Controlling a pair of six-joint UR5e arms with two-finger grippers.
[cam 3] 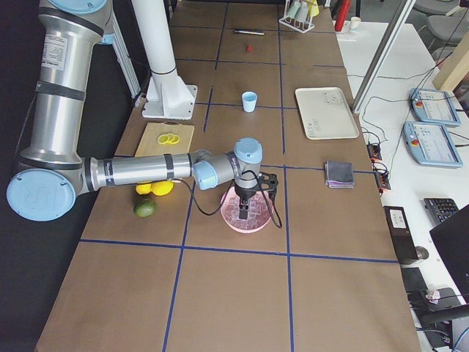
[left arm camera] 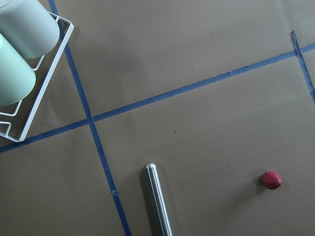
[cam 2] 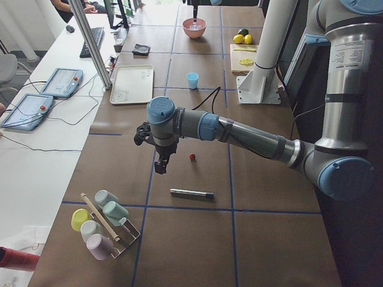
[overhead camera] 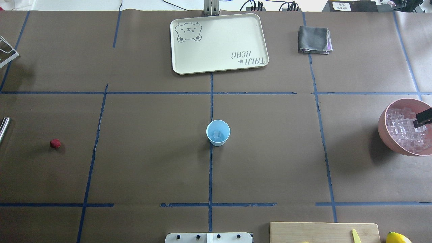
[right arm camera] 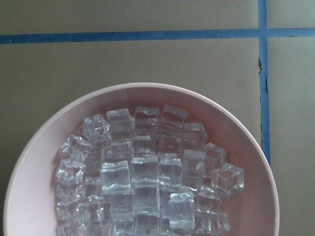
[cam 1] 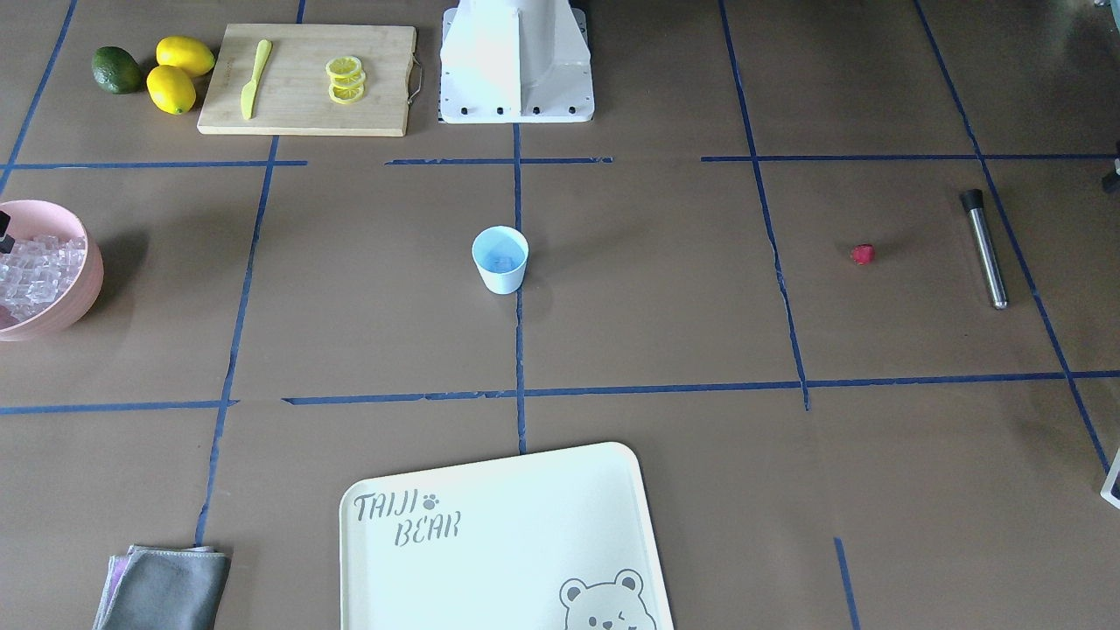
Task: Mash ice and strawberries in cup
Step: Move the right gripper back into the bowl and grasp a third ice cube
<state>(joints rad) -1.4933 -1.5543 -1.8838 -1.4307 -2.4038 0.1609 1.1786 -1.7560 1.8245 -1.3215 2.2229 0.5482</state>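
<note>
- Ice (right arm camera: 147, 182) fills the pink bowl (right arm camera: 236, 123); the right gripper (overhead camera: 422, 118) hangs over it, likely to fetch cubes. I cannot tell its finger spread.
- Cup (overhead camera: 218, 132) stands mid-table, one cube inside.
- Strawberry (left arm camera: 271, 180) lies near the metal rod (left arm camera: 158, 201), below the left gripper (cam 2: 160, 166), whose fingers I cannot read.

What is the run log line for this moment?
cup: ice cube inside; strawberry: on table; right claw: over pink bowl; left claw: near strawberry

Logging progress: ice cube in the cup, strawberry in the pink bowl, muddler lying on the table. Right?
No. The strawberry lies on the table between the cup and the muddler, not in the pink bowl, as the front-facing view shows. Ice cube in the cup: yes.
</note>
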